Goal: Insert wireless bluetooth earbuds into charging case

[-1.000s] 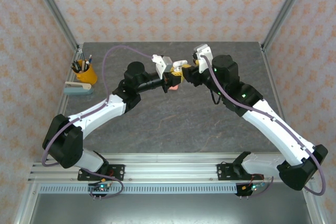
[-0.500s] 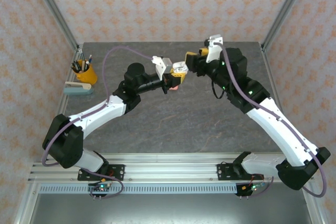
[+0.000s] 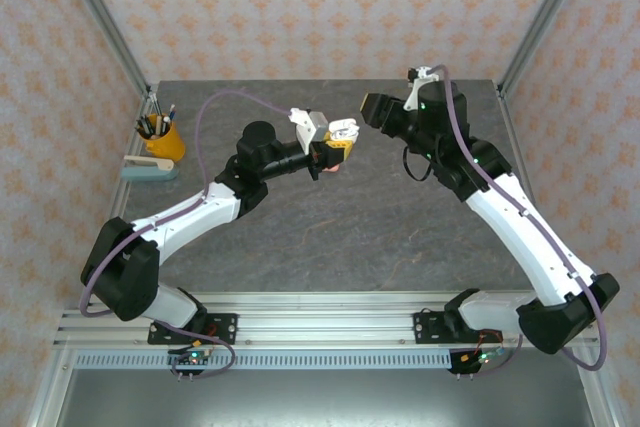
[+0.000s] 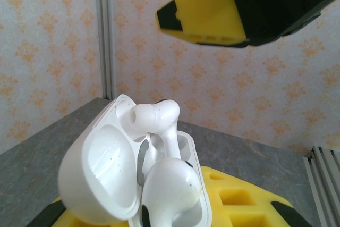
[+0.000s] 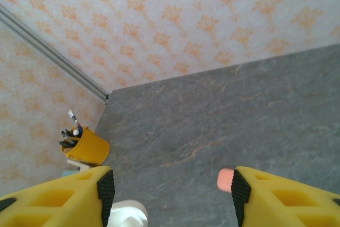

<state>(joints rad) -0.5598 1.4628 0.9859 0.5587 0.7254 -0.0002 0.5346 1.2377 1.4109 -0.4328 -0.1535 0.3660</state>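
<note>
Left gripper (image 3: 334,150): clamped on the open white charging case (image 4: 101,174), held above the worktop's (image 3: 330,237) far middle. First earbud (image 4: 169,184) sits askew, not seated; second earbud (image 4: 159,116) stands proud and askew too, so it must be turned and lined up with its slot before a push can seat it. Right gripper (image 5: 172,195): spread wide, empty, just beyond the case. Pink item (image 5: 226,179) on the worktop beneath; pen cup (image 3: 161,140) at the left edge.

Walls (image 3: 300,7): pale pink paper w/ orange floral repeat, on 3 sides. Alu. posts (image 3: 100,17) at both rear corners. Table top (image 3: 330,237): dark grey stone-look slab; light even, shadows soft. Near edge: slotted alu. rail (image 3: 330,309). Left side, near wall: yellow pen cup (image 3: 163,142) w/ pens; pale blue-white flat item (image 3: 150,168) just in front of it.
</note>
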